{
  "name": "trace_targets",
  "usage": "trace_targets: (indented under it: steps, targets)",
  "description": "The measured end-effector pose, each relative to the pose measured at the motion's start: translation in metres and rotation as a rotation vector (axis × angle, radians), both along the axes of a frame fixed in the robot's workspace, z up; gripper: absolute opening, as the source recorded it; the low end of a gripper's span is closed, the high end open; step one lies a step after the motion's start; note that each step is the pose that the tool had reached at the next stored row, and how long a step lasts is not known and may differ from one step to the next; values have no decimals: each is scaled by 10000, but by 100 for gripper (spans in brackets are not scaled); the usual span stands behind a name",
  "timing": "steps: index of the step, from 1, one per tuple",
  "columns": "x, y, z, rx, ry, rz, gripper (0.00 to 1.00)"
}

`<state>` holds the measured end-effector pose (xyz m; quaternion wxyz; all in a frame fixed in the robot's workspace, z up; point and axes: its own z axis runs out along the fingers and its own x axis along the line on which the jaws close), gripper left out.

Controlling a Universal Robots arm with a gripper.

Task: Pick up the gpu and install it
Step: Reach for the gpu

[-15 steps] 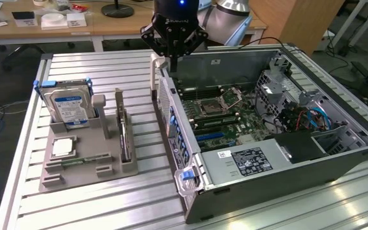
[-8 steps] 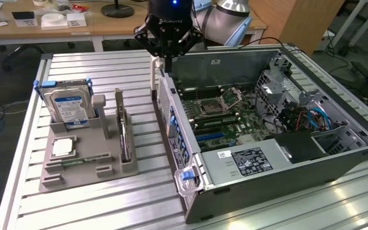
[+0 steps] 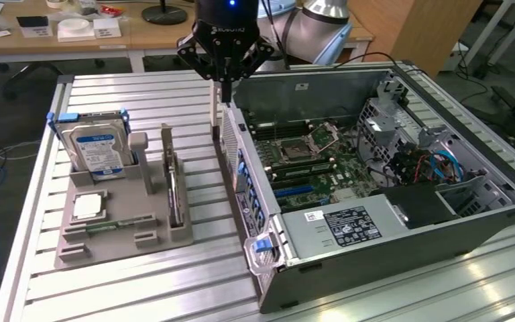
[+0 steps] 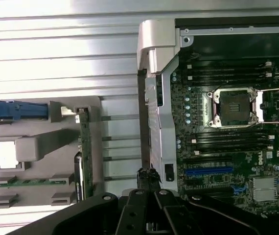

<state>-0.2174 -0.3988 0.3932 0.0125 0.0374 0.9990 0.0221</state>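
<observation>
Under your gripper [image 3: 227, 94] sits the rear wall of the open case [image 3: 472, 225]. The fingers point straight down, pressed together and gripping nothing. In the wrist view the closed tips [image 4: 148, 174] hang over that same rear wall [image 4: 156, 58], right at its outer edge.

On the gripper's side away from the case, and lower, you have the gpu [image 3: 176, 194]. It stands on edge in a slot of the grey holder [image 3: 115, 235], apart from the fingers and untouched. The wrist view shows its board edge [image 4: 84, 144] running along the holder [image 4: 41, 122].

Farther from the gripper than the gpu, the hard drive [image 3: 96, 151] stands upright in the same holder. On the gripper's other side, inside the case, lies the motherboard [image 3: 311, 161].
</observation>
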Motion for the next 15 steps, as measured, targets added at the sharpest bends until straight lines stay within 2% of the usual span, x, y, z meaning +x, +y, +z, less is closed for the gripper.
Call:
trace_targets:
  steps: [15]
  targets:
    - [-264, 0, -2, 0, 0, 1, 11]
